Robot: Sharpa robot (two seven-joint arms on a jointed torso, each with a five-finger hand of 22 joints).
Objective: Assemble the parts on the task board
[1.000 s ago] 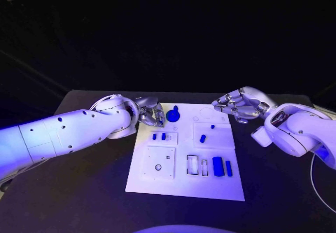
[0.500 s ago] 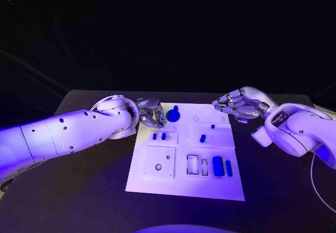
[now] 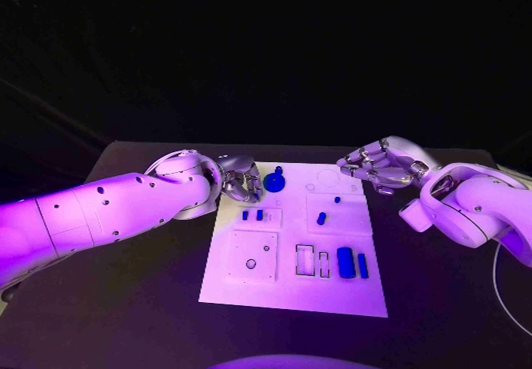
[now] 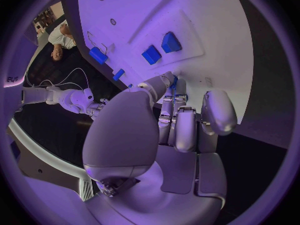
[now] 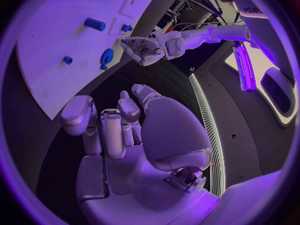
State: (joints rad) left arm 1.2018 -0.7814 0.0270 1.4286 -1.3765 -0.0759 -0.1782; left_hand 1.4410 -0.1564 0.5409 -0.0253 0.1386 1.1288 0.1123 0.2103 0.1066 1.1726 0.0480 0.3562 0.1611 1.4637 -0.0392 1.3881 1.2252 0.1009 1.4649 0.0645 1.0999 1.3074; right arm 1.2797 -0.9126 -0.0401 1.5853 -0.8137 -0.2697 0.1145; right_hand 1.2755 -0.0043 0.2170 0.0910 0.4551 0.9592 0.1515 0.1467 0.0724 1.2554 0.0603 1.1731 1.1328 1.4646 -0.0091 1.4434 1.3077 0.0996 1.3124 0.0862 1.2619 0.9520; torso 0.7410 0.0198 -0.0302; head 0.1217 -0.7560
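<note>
We see the left hand (image 3: 238, 181) curled at the board's (image 3: 290, 296) far left corner, fingertips pinching a small blue part. The right hand (image 3: 377, 171) hovers curled, holding nothing.

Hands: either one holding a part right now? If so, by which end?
The left hand holds a small blue part by its upper end. The left hand sits beside the round blue parts, fingers curled in; the right hand is curled in too, with nothing in it.

One task board (image 3: 290, 296) is seen on the counter (image 3: 133, 307). Eight blue parts are counted on it: two round parts (image 3: 274, 183), two small blocks (image 3: 253, 215), two small pegs (image 3: 321, 219), two long bars (image 3: 351, 263).
</note>
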